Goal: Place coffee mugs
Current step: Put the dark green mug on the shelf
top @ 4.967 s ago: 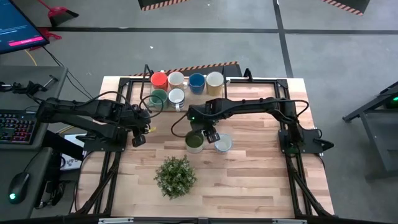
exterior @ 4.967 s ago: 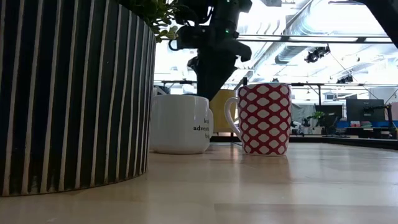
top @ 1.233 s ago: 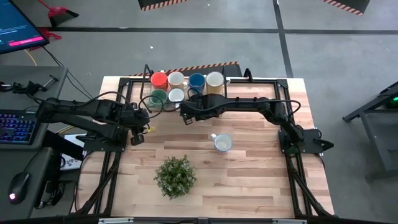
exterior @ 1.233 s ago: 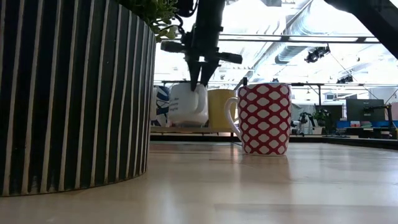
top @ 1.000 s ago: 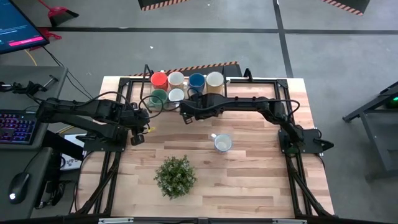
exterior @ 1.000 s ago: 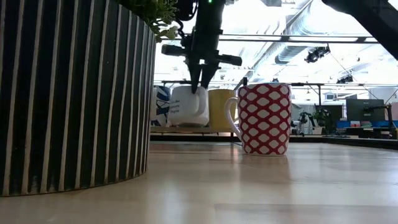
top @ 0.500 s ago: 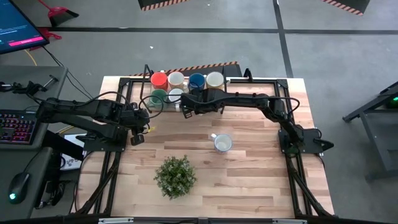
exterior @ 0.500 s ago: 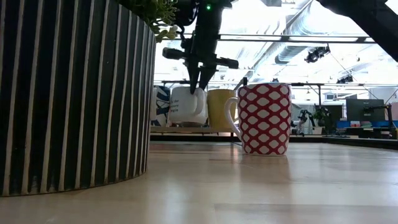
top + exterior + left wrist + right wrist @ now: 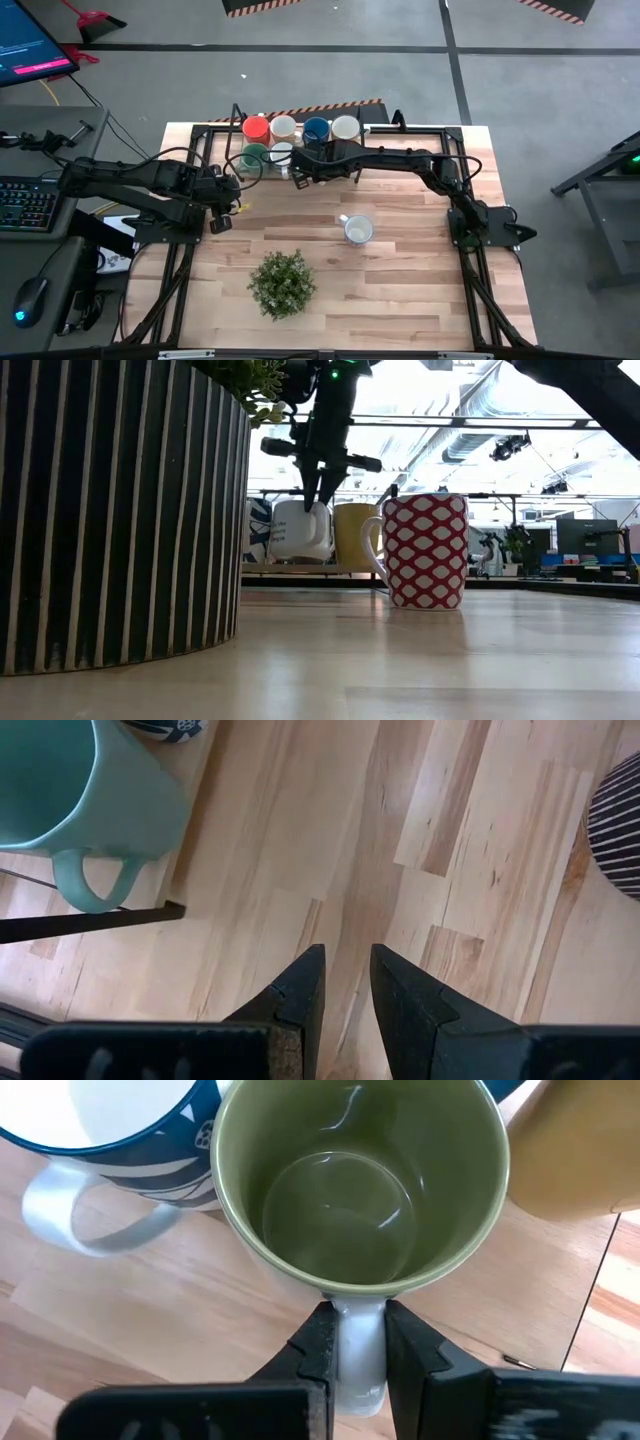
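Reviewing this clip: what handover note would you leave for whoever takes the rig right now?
Right hand: shut on the handle of the white ceramic mug with the olive-green inside, at the back group of ceramic mugs; whether it touches the table is unclear.
Left hand: open, empty, waiting at the table's left side.
Done: six mugs grouped at the back edge.
Left: release this mug, then fetch the red-and-white patterned mug standing alone mid-table, behind the potted plant.
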Robot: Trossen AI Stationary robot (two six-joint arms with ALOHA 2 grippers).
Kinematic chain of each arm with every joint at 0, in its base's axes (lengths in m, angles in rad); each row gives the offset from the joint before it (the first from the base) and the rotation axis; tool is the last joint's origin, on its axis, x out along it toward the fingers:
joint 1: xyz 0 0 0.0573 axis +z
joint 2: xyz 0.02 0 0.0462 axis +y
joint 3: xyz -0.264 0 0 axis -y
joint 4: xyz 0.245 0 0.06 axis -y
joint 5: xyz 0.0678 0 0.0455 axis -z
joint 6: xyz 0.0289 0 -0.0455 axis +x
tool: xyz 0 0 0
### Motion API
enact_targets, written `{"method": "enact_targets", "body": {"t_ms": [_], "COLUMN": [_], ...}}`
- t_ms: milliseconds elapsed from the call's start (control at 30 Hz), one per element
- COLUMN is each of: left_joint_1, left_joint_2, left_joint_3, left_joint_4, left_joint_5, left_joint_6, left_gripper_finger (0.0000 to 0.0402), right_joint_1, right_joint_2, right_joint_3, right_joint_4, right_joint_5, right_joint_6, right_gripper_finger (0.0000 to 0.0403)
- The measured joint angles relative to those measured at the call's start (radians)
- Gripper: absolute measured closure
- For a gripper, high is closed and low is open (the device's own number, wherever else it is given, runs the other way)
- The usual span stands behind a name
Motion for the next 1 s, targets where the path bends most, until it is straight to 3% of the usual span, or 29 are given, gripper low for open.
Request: {"method": "enact_targets", "body": {"t_ms": [1000], "left_joint_1": [0.0], "left_joint_2": [0.0], "left_joint_3": [0.0], "left_joint_4": [0.0], "left_joint_5": [0.0], "left_joint_6": [-0.028], "left_gripper_finger": [0.0328], "right_joint_1": [-0.004], "right_joint_2": [0.0], "right_joint_3": [0.0], "right_joint_4": [-0.029], "right_joint_5": [-0.021], "right_joint_6": [-0.03], "right_gripper_finger": [0.0371]}}
